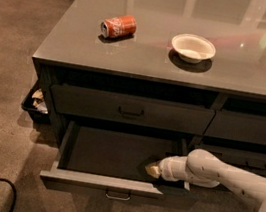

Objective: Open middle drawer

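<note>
Drawer work looks almost done in your one camera view: the middle drawer [115, 153] stands wide open below the counter [146, 59], the gripper [153, 170] hangs inside near a front corner, and you cannot tell how its grip is set.

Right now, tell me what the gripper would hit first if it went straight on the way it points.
The gripper sits inside the open drawer, pointing toward the picture's left. Going straight, it would likely meet the drawer's floor there first, though depth is unclear.
</note>
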You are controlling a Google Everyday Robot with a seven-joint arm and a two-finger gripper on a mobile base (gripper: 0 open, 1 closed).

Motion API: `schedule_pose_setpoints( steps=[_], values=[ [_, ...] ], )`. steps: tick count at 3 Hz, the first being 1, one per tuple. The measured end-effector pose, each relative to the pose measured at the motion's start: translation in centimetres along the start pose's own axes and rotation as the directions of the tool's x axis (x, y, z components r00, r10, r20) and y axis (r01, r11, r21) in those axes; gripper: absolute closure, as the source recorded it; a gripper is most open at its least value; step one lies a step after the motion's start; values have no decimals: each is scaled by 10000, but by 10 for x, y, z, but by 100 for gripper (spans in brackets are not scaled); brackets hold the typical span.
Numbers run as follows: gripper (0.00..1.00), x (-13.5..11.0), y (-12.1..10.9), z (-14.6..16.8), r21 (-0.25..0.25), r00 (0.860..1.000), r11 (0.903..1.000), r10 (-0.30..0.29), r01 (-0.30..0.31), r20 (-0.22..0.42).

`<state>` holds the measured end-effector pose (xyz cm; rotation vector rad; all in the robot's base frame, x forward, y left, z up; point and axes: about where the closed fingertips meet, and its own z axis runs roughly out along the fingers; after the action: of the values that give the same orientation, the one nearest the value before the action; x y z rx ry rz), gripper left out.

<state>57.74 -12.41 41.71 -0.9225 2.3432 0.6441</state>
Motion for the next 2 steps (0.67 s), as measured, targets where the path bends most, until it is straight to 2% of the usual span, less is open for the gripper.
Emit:
schedule_pose_setpoints(
  steps=[1, 2],
  values=[
    [87, 17, 7, -1, -415, 9991, 9990, -207, 191, -382],
    [63, 26, 12, -9, -625, 9974, 9975, -380, 341, -617]
  ],
)
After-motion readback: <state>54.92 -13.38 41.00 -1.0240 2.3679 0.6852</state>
